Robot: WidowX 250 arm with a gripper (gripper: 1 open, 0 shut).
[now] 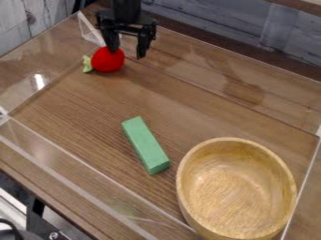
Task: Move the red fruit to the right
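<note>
Open jaws (127,45) hang close by the red fruit (108,59) near the far edge of the wooden tabletop (189,89).

Taking the wooden bowl (236,188) as the landmark, the red fruit lies well apart from it, toward the far left corner of the view; its green leafy stem (88,64) points to the left; the jaws stand spread, dark and slightly blurred, one side overlapping the top of the fruit in the view and the other just to its right; whether they touch the fruit, I cannot tell; the green block (145,145) lies flat just beside the bowl, on its upper left side in the view, slanting, its near end closer to the bowl than its far end; the bowl is round, pale inside and upright.
</note>
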